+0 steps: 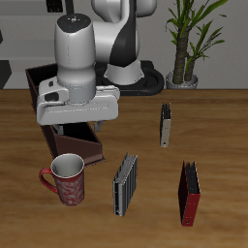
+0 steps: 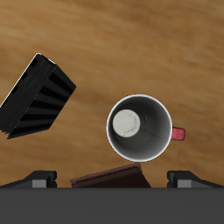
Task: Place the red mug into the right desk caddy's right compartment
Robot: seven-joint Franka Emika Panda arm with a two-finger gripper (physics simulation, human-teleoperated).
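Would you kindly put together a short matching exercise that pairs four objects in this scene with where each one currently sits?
Things:
1. red mug
2. right desk caddy
3. potted plant
4. gripper

Places:
A. behind the table, at its back
B. upright on the wood near the table's front edge
C. hanging above the caddy
D. on the table just behind the mug, partly hidden by the arm

Pairs: 1-B, 2-D, 3-A, 4-C
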